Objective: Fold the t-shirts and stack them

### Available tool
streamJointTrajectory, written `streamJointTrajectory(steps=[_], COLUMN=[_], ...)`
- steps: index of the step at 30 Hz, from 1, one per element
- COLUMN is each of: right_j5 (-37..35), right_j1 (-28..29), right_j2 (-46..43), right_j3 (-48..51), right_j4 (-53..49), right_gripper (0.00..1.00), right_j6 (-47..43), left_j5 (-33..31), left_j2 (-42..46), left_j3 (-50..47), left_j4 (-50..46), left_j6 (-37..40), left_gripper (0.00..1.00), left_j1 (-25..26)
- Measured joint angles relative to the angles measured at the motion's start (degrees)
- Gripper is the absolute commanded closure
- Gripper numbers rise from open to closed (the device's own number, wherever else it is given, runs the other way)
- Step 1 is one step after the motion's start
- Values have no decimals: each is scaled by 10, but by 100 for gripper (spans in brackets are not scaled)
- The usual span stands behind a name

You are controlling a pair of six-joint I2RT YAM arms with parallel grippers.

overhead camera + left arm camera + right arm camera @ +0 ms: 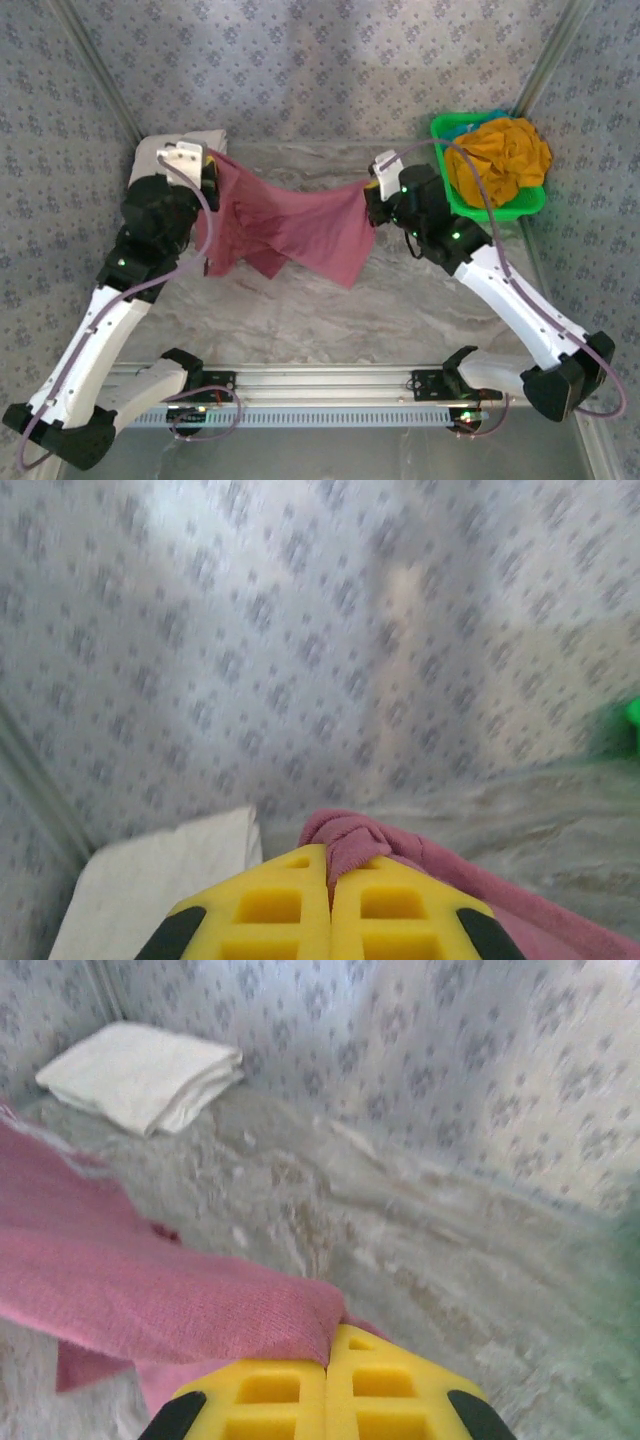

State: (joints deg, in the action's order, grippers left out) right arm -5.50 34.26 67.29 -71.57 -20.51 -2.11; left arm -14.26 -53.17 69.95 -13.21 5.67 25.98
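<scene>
Both my pincers are clamped on the maroon t-shirt [290, 225], one at each end. My left pincer [211, 162] has a bunched corner pinched between its yellow pads [270, 905], jaws pressed together on the cloth. My right pincer [372, 192] grips the opposite edge the same way. Between them the shirt hangs stretched over the table [330, 310], drooping below both pincers; whether its lowest folds touch the tabletop I cannot tell. Just beyond my left pincer lies the folded cream-white t-shirt [147, 155]. Close to the right of my right pincer, the mustard-orange t-shirt [505, 150] sits heaped in the green basket [527, 205].
</scene>
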Motion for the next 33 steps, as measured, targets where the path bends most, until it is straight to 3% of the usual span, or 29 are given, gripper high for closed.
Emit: streamJointTrajectory(steps=[6,20,23,26,30,33], right_j5=[-33,-104,-106,-90,-25,21], right_j1=[0,3,-13,-66,-158,-197], right_j2=[-47,-150,-126,-76,17,85], right_j3=[-76,-160,-176,-194,-218,-240], right_j4=[-51,-129,-132,-131,-114,-94], right_gripper=[100,100,100,100,100,100], right_j6=[-41,-114,-117,-107,-76,-55], left_j5=[61,131,112,97,131,167], left_j2=[9,64,33,-25,-135,-233], left_j3=[101,179,197,213,242,279], left_j4=[-58,-170,-163,-147,-111,-90], left_j6=[27,64,85,104,103,97], left_gripper=[100,100,100,100,100,100], left_j1=[7,12,11,-8,-89,-137])
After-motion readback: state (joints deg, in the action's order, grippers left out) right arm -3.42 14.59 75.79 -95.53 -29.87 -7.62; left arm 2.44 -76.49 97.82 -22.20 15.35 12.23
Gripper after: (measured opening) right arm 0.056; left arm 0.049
